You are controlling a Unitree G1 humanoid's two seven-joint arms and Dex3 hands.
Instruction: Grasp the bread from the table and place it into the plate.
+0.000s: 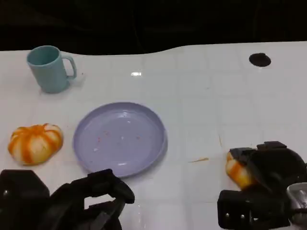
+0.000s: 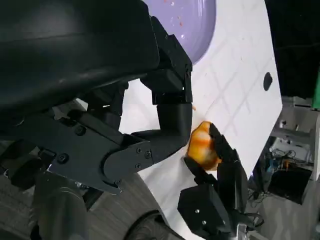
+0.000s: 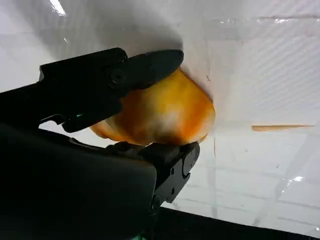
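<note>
Round lilac plastic plate (image 1: 120, 139) holds only crumbs. Right hand (image 1: 268, 184) is closing around glossy orange-striped bread bun (image 1: 238, 173); left hand (image 1: 91, 199) half-curled, holding nothing.

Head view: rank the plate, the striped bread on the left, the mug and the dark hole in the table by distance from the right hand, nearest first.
From the right hand, low at the right:
1. Plate, centre, to its left.
2. Dark hole, far edge, straight beyond the hand.
3. Striped bread, left side, past the plate.
4. Mug, far left corner.
</note>
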